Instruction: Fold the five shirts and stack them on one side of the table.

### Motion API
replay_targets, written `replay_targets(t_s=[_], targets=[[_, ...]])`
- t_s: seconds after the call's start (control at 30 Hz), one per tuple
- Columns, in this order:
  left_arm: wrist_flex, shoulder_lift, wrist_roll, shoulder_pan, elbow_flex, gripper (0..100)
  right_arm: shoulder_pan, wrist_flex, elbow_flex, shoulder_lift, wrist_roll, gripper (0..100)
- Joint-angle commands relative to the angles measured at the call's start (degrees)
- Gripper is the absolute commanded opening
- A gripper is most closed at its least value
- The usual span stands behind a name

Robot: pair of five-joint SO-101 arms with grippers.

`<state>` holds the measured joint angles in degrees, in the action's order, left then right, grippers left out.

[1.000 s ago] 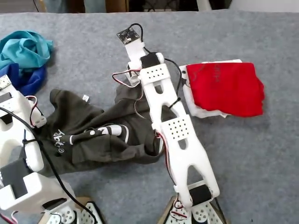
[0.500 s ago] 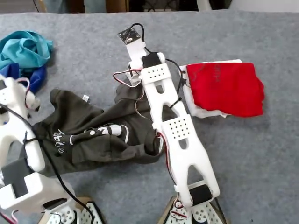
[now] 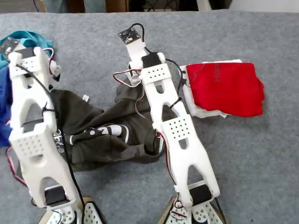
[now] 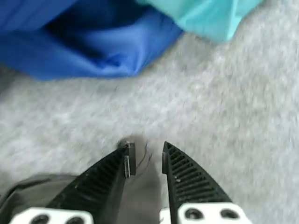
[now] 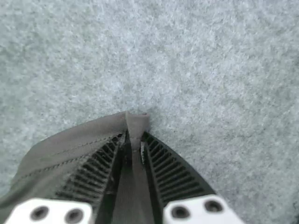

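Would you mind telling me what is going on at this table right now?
One arm holds a dark shirt lying crumpled mid-table. The right gripper is clamped on one edge; the left gripper hovers part open beside the unfolded blue shirt and teal shirt. A folded red shirt lies on a white shirt at the other side.

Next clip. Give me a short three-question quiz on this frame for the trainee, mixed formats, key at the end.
1. True or false: the red shirt lies on top of the white shirt.
2. The right gripper has its jaws shut on: A) the red shirt, B) the dark shirt, C) nothing.
3. Which two colours are the bunched shirts near the left gripper?
Key: 1 true; 2 B; 3 blue shirt and teal shirt.
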<state>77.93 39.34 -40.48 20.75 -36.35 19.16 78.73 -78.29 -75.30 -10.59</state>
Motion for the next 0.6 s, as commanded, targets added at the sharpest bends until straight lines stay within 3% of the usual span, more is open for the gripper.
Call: replay_targets(t_s=[0.0,0.37,0.57], targets=[[3.5,8.3,-2.1,-0.2,-16.5,12,-1.1,0.6,-0.4,0.7,0.3,1.4],[23.0,28.6,-4.7,-1.4,-46.4,12,-1.1,0.6,-0.4,0.7,-0.1,1.4],[23.0,28.5,-4.7,-0.9,-47.4,12,-1.1,0.6,-0.3,0.7,-0.1,1.4]])
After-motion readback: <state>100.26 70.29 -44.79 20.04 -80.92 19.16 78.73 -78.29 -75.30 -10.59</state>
